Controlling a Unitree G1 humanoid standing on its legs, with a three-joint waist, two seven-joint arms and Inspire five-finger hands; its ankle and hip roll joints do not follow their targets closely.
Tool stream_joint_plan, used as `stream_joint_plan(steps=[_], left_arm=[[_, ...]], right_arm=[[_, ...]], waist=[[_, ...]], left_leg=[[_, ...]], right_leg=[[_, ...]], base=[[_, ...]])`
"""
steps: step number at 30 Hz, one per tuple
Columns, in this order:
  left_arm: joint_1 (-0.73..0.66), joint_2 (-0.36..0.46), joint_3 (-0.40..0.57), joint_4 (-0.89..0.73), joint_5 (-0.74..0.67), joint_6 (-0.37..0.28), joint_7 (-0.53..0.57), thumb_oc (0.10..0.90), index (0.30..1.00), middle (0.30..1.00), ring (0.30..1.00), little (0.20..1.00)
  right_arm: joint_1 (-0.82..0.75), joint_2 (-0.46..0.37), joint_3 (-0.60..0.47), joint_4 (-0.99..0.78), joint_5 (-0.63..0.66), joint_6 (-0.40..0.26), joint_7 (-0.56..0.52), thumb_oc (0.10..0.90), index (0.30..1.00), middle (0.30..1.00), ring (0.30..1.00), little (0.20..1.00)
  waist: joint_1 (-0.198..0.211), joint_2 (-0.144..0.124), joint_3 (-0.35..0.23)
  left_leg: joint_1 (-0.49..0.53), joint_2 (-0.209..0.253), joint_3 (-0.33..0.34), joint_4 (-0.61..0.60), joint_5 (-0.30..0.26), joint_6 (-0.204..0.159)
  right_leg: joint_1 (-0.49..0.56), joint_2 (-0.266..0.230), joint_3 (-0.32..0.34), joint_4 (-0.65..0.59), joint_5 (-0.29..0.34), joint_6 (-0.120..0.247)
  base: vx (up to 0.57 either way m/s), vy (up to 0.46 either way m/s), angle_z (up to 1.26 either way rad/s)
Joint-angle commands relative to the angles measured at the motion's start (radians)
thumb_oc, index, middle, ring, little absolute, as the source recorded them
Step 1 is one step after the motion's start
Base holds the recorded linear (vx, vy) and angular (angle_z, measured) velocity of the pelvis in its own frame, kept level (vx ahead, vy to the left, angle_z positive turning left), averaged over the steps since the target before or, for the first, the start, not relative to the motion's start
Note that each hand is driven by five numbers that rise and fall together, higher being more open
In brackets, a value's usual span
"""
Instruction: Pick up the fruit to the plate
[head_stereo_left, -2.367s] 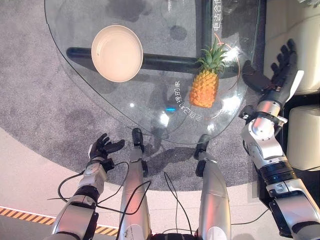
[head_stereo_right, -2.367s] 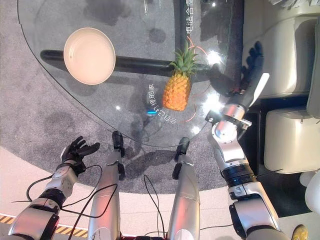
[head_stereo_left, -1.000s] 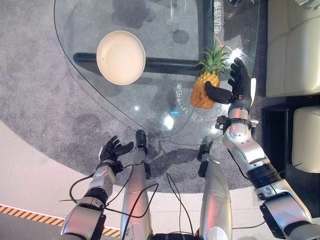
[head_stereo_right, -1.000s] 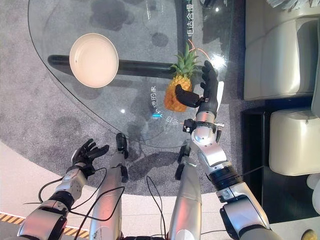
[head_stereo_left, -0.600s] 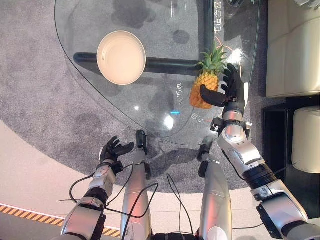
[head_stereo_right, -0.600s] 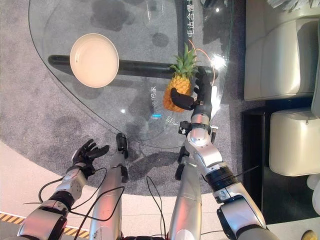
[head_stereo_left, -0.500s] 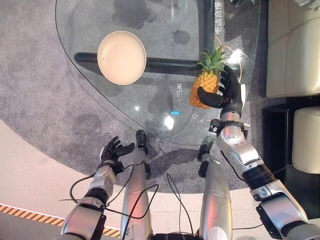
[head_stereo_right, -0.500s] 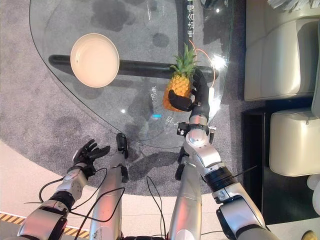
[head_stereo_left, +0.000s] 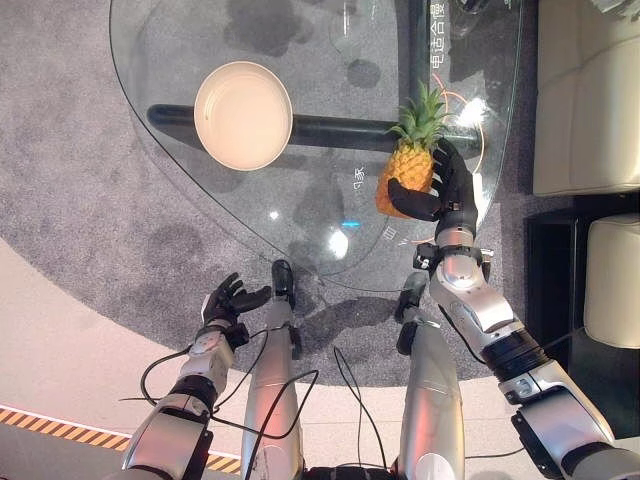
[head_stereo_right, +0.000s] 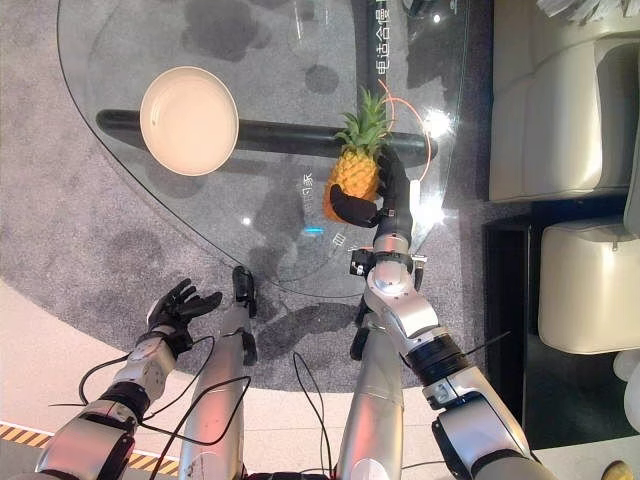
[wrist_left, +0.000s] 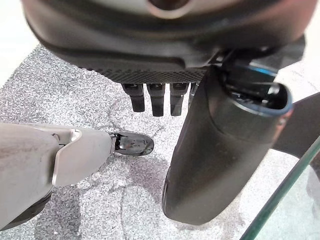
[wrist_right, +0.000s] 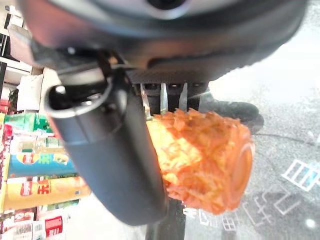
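My right hand is open round the pineapple, which still rests on the glass table, well apart from the plate. My left hand hangs slack, fingers apart.

A rounded clear glass table stands before me on a grey carpet, with a dark bar crossing beneath the glass. Two cream upholstered seats sit beyond the table's right edge. Pale floor borders the carpet.
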Motion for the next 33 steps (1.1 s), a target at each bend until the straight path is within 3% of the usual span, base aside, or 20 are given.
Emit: stream_joint_plan(steps=[1,3,4,16,17,18,33], left_arm=[[0.060,0.036,-0.010,0.008,-0.016,-0.018,0.029,0.800,0.900,0.900,0.900,0.900],[0.050,0.039,-0.007,0.005,-0.016,-0.018,0.029,0.800,0.900,0.900,0.900,0.900],[0.060,0.036,-0.013,0.006,-0.015,-0.017,0.029,0.800,0.900,0.900,0.900,0.900],[0.053,0.033,-0.029,0.012,-0.014,-0.014,0.027,0.800,0.900,0.900,0.900,0.900],[0.042,0.035,-0.025,0.010,-0.013,-0.013,0.027,0.800,0.900,0.900,0.900,0.900],[0.053,0.035,-0.026,0.012,-0.012,-0.013,0.024,0.800,0.900,0.900,0.900,0.900],[0.038,0.043,-0.021,0.003,0.001,-0.003,0.021,0.800,0.900,0.900,0.900,0.900]], right_arm=[[0.024,0.002,-0.019,-0.063,0.010,-0.039,0.002,0.800,0.900,0.900,0.900,0.900],[0.017,0.001,-0.020,-0.064,0.011,-0.038,0.000,0.800,0.900,0.900,0.900,0.900],[0.034,0.005,-0.015,-0.058,0.013,-0.036,-0.001,0.800,0.900,0.900,0.900,0.900],[0.023,0.007,0.001,-0.003,-0.013,-0.014,-0.020,0.800,0.900,0.900,0.900,0.900],[0.011,0.004,-0.002,-0.002,-0.016,-0.010,-0.022,0.800,0.900,0.900,0.900,0.900],[0.020,0.003,0.002,0.003,-0.023,-0.002,-0.024,0.800,0.900,0.900,0.900,0.900],[-0.069,-0.061,0.047,-0.018,-0.305,0.126,-0.016,0.800,0.900,0.900,0.900,0.900]], waist=[[-0.008,0.018,-0.023],[-0.009,0.017,-0.023],[-0.008,0.017,-0.023],[-0.003,0.020,-0.023],[-0.003,0.020,-0.023],[-0.001,0.021,-0.023],[0.007,0.022,-0.023]], left_leg=[[-0.001,0.055,-0.023,0.102,-0.079,-0.021],[-0.027,0.053,-0.021,0.095,-0.051,-0.014],[-0.001,0.054,-0.024,0.100,-0.078,-0.021],[-0.006,0.055,-0.028,0.103,-0.076,-0.023],[-0.031,0.053,-0.027,0.096,-0.048,-0.016],[-0.006,0.055,-0.029,0.102,-0.076,-0.023],[-0.042,0.050,-0.035,0.103,-0.050,-0.014]], right_leg=[[0.006,-0.076,-0.004,-0.079,0.088,0.059],[-0.016,-0.076,-0.009,-0.093,0.116,0.048],[0.008,-0.076,-0.007,-0.082,0.089,0.058],[0.007,-0.076,-0.010,-0.081,0.089,0.057],[-0.014,-0.076,-0.014,-0.094,0.116,0.047],[0.009,-0.077,-0.011,-0.082,0.088,0.057],[-0.021,-0.077,-0.015,-0.089,0.117,0.052]], base=[[0.07,-0.014,0.01],[-0.03,-0.003,0.00],[0.00,0.000,0.00],[0.00,-0.001,0.00],[0.00,0.000,0.00],[0.00,0.000,0.00],[-0.01,-0.004,0.01]])
